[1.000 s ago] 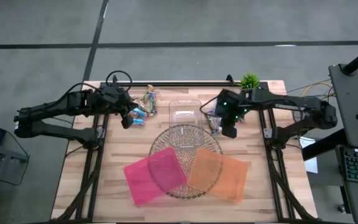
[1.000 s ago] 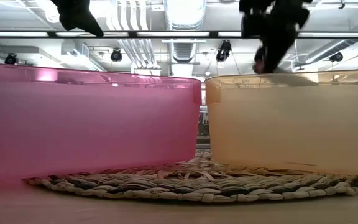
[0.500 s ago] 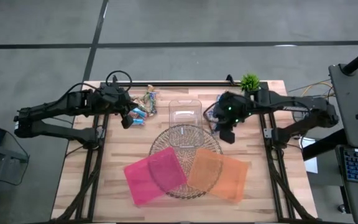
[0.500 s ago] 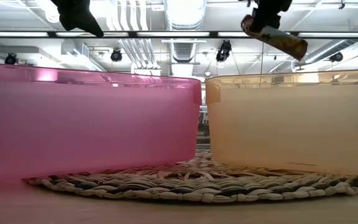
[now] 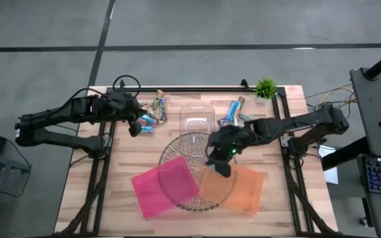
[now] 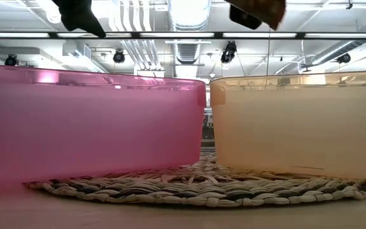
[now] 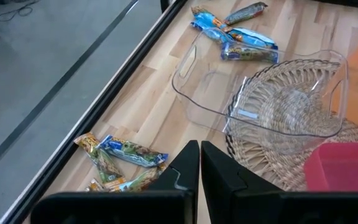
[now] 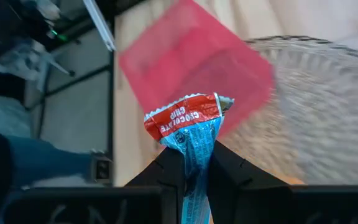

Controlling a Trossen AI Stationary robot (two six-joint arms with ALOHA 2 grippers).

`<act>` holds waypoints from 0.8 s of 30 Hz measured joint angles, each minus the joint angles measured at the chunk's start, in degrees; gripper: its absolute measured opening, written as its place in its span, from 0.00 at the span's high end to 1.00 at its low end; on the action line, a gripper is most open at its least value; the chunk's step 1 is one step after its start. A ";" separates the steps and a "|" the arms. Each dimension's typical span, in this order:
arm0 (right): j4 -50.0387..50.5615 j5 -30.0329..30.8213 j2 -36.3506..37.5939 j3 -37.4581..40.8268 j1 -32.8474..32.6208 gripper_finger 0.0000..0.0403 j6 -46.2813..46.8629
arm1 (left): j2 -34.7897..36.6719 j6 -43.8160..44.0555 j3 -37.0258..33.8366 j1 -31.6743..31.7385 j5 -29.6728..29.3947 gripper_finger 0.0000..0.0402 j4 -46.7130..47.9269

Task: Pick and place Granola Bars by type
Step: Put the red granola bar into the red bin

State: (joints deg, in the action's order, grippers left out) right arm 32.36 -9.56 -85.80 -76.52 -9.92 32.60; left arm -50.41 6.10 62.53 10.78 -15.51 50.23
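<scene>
My right gripper (image 5: 221, 166) hangs over the line between the woven mat (image 5: 192, 143) and the orange tray (image 5: 242, 188), shut on a light blue granola bar (image 8: 190, 121) with a red printed end. More bars lie in a pile at the far right (image 5: 233, 112) and in a pile at the far left (image 5: 152, 114). My left gripper (image 5: 137, 127) is shut and empty beside the left pile (image 7: 126, 158). The pink tray (image 5: 166, 186) rests partly on the mat. My right gripper pinches the bar's blue part (image 8: 194, 155) between its two fingers. The red crimped end (image 8: 185, 115) sticks out past the fingertips. The fingers slant down from the table's right. The bar is lifted clear of everything.
A clear plastic box (image 5: 197, 119) stands at the far middle, its near part over the mat. A small green plant (image 5: 265, 86) sits at the far right corner. In the low view the pink tray (image 6: 88, 121) and orange tray (image 6: 297, 121) stand side by side.
My right gripper has carried the bar from the far right pile toward the table's near edge and left, over the mat and orange tray. It has rolled and tipped on the way and stayed shut on the bar.
</scene>
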 joint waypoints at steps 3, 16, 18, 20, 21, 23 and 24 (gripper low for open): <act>-4.52 -0.03 -2.57 -1.06 -1.17 0.91 3.25 | 0.02 -0.67 0.01 0.01 0.00 1.00 0.01; -15.45 0.45 -16.04 -9.00 -2.84 0.91 12.74 | 0.04 -1.17 -0.01 0.01 0.03 1.00 0.01; -15.34 0.49 -18.16 -10.17 -2.81 0.91 14.14 | 0.04 -1.17 -0.01 0.01 0.02 1.00 -0.02; -16.43 0.52 -20.04 -11.10 -2.62 0.91 16.59 | 0.04 -1.17 -0.01 0.01 0.02 1.00 -0.02; -17.30 0.52 -20.93 -11.39 -2.56 0.90 18.00 | 0.04 -1.17 -0.01 -0.01 0.04 1.00 -0.02; -18.96 0.55 -22.12 -11.46 -2.42 0.90 20.34 | 0.04 -1.17 -0.01 0.00 0.02 1.00 0.00; -19.97 0.56 -22.77 -11.47 -2.28 0.90 21.28 | 0.05 -1.17 -0.01 0.00 0.02 1.00 -0.01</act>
State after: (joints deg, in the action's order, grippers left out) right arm 12.38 -8.99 -108.56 -87.99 -12.20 53.88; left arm -50.36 4.93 62.52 10.78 -15.49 50.23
